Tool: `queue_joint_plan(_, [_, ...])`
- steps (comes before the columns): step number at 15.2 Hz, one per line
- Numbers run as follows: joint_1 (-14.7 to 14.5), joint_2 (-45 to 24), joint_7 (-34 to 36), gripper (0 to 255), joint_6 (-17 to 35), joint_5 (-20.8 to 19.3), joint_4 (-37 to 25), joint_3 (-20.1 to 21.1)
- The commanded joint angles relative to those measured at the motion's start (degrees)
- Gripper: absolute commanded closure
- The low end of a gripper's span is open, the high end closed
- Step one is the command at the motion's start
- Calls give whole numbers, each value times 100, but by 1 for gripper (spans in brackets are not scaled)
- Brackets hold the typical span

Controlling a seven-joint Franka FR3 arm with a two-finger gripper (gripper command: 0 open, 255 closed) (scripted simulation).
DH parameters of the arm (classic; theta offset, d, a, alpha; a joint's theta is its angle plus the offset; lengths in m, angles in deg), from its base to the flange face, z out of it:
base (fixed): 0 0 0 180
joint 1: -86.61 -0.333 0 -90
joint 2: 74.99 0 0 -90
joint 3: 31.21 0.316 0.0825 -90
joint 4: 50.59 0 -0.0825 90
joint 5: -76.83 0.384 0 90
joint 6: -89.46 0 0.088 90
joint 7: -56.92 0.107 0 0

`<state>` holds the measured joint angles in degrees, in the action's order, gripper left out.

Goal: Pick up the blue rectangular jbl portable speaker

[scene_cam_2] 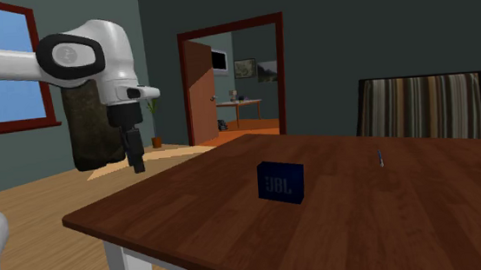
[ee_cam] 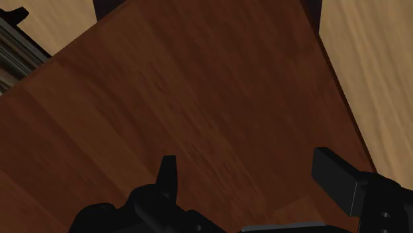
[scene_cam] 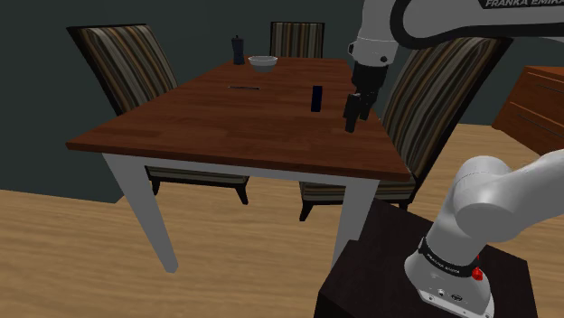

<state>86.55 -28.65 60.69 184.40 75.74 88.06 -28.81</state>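
The dark blue rectangular speaker (scene_cam: 316, 98) stands upright on the brown wooden table (scene_cam: 226, 126); in the second exterior view its face (scene_cam_2: 281, 181) carries the JBL letters. My black gripper (scene_cam: 351, 122) hangs above the table near its edge, to the shoulder view's right of the speaker and apart from it. From the second exterior view the gripper (scene_cam_2: 135, 161) is well to the left of the speaker. In the wrist view the gripper (ee_cam: 251, 179) is open over bare table wood, its fingers (ee_cam: 337, 180) wide apart with nothing between them.
A pale bowl (scene_cam: 263, 62) and a dark bottle (scene_cam: 238, 50) stand at the table's far end. A thin dark utensil (scene_cam: 244, 88) lies flat mid-table. Striped chairs (scene_cam: 126, 68) surround the table, one (scene_cam: 434, 99) right behind the arm. A wooden dresser (scene_cam: 533, 99) stands at right.
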Motion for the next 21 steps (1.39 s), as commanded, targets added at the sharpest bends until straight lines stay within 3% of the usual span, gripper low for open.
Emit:
queue_joint_plan(1, [0,0,0,0,0,0,0,0])
queue_joint_plan(11, [556,-2200,383,0,309,-104,-1760,-424])
queue_joint_plan(21, [991,-4294,661,0,-3,69,-4025,-927])
